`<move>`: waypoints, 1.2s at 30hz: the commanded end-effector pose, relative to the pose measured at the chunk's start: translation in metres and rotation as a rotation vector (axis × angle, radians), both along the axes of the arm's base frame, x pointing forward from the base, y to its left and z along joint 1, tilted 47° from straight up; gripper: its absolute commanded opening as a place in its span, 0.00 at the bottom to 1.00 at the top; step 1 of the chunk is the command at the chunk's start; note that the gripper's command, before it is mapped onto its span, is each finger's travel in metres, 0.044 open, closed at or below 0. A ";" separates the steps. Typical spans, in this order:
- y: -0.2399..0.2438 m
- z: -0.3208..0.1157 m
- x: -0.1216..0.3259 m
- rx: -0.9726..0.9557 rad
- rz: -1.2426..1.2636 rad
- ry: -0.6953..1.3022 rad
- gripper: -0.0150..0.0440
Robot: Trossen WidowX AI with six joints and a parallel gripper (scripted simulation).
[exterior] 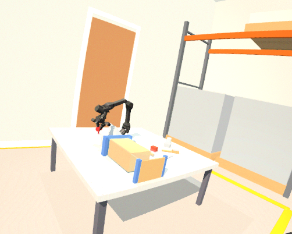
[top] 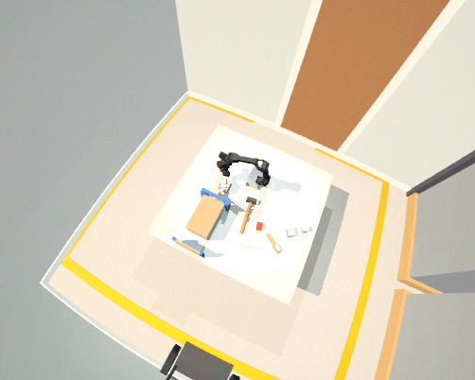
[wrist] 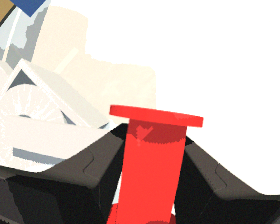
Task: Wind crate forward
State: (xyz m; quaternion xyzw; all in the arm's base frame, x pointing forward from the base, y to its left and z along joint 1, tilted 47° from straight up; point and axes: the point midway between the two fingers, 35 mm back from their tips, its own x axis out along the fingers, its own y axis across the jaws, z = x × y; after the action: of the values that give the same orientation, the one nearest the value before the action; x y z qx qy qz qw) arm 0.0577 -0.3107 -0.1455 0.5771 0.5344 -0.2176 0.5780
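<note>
My gripper (top: 222, 170) (exterior: 99, 127) (wrist: 149, 133) is shut on the red grip (wrist: 153, 170) of the winch handle, flange showing above the fingertips. The grip also shows in the exterior view (exterior: 98, 130). The pale winch (top: 222, 184) (wrist: 26, 107) lies at the left in the wrist view. A pale bar (wrist: 56, 137) runs from over it towards the grip; the key end and hole cannot be made out. The tan crate (top: 206, 215) (exterior: 121, 157) looks flat, its winch-side end close to the blue frame (top: 215, 195) (exterior: 118, 137). Whether they touch is unclear.
A tan panel with blue posts (top: 188, 247) (exterior: 151, 169) stands beyond the crate's other end. A hammer (top: 245, 218), a red block (top: 259, 226) (exterior: 153, 148), a wooden-handled tool (top: 272, 240), a grey block (top: 291, 232) and a pale round item (top: 306, 230) lie to one side.
</note>
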 end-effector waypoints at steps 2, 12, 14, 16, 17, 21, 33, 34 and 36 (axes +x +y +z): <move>-0.011 -0.009 0.013 -0.021 0.006 -0.013 0.25; -0.020 -0.015 0.025 -0.021 0.006 -0.014 0.25; -0.022 -0.016 0.028 -0.021 0.006 -0.014 0.25; -0.024 -0.017 0.030 -0.021 0.006 -0.014 0.25; -0.024 -0.017 0.031 -0.022 0.006 -0.014 0.25; -0.027 -0.019 0.037 -0.022 0.006 -0.014 0.25; -0.035 -0.022 0.055 -0.022 0.006 -0.016 0.25; -0.035 -0.022 0.057 -0.022 0.006 -0.016 0.25; -0.036 -0.023 0.060 -0.022 0.006 -0.016 0.25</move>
State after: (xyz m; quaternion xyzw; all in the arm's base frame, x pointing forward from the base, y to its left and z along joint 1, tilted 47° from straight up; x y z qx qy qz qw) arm 0.0954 -0.3406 -0.1660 0.5750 0.5386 -0.2256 0.5731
